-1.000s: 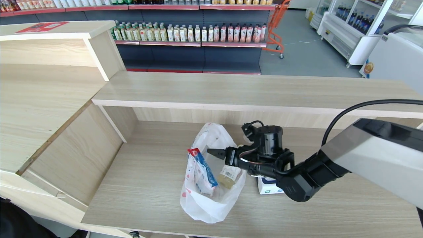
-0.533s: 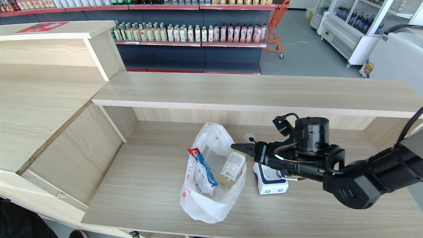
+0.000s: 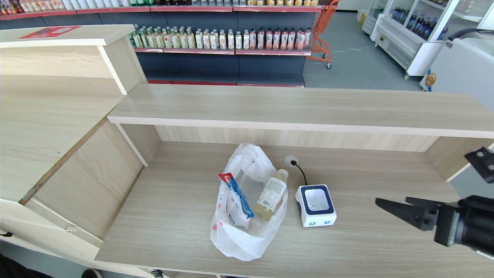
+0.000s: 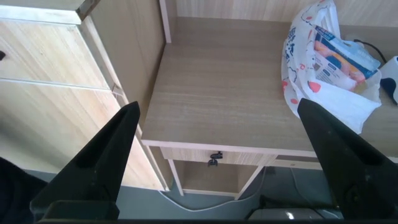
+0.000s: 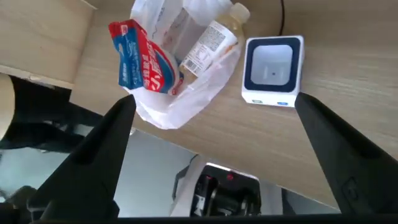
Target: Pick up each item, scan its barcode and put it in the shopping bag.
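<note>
A white shopping bag (image 3: 241, 239) lies open on the wooden counter (image 3: 173, 216). Inside it rest a blue and red snack pouch (image 3: 237, 197) and a bottle of pale yellow drink (image 3: 272, 193), its cap pointing toward the back. The white barcode scanner (image 3: 315, 204) stands just right of the bag. My right gripper (image 3: 393, 202) hovers open and empty well to the right of the scanner. In the right wrist view, bag (image 5: 180, 106), pouch (image 5: 143, 62), bottle (image 5: 211, 40) and scanner (image 5: 273, 68) lie below that gripper (image 5: 214, 102). My left gripper (image 4: 219, 107) is open above the counter's front edge, left of the bag (image 4: 323, 99).
A raised ledge (image 3: 301, 108) runs along the counter's back, and a wooden side wall (image 3: 92, 181) closes its left. The scanner's cable drops into a round grommet (image 3: 291, 159). Bare counter stretches right of the scanner and left of the bag.
My right gripper has drawn back to the right, from over the bag past the scanner to the counter's right end. The bottle stays lying in the bag.
</note>
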Tool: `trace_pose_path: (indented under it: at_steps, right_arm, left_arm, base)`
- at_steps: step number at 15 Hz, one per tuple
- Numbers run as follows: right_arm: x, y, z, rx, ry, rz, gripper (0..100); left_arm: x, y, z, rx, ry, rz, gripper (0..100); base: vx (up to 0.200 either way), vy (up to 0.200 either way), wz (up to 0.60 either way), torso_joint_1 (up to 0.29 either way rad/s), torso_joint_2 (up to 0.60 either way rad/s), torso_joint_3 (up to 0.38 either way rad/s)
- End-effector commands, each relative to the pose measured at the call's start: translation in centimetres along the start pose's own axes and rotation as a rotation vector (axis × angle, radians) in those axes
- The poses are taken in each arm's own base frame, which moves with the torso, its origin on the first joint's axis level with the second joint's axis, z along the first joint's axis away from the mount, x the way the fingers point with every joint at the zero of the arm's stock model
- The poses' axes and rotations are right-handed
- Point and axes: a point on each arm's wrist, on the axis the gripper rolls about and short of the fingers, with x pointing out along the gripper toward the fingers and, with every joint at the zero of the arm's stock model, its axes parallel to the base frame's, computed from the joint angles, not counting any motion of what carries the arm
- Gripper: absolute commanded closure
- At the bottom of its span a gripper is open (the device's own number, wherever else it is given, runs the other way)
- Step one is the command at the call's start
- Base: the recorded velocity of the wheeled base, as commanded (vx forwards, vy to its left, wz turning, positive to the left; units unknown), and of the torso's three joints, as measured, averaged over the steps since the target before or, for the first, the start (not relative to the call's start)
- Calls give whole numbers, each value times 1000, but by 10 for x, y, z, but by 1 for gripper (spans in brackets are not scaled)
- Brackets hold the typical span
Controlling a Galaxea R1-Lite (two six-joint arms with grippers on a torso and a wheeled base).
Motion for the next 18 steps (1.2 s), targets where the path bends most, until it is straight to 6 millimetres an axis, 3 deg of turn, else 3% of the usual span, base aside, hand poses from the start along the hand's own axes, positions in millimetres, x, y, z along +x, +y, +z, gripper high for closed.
trace_pose_path:
  at_steps: [1, 3, 5, 9, 18]
  right_arm:
    - [-86, -11, -89, -74, -125, -208, 0]
    - [-98, -13, -119, -103, -180, -288, 0]
    - [-108, -11, -136, -149, -301, -375, 0]
    - [-119, -9, -146, -226, -440, -383, 0]
    - [-117, -12, -152, -219, -375, -441, 0]
  left_arm:
    - [0, 0, 0, 1, -1, 0, 0]
    - [0, 0, 0, 1, -1, 0, 0]
    - [0, 0, 0, 0, -1, 0, 0]
    - [0, 0, 0, 0, -1, 0, 0]
    - [0, 0, 0, 0, -1, 0, 0]
  base:
    - [0, 0, 0, 0, 0, 0]
    - [0, 0, 0, 0, 0, 0]
    - [0, 0, 0, 0, 0, 0]
    - [0, 0, 0, 0, 0, 0]
    - [0, 0, 0, 0, 0, 0]
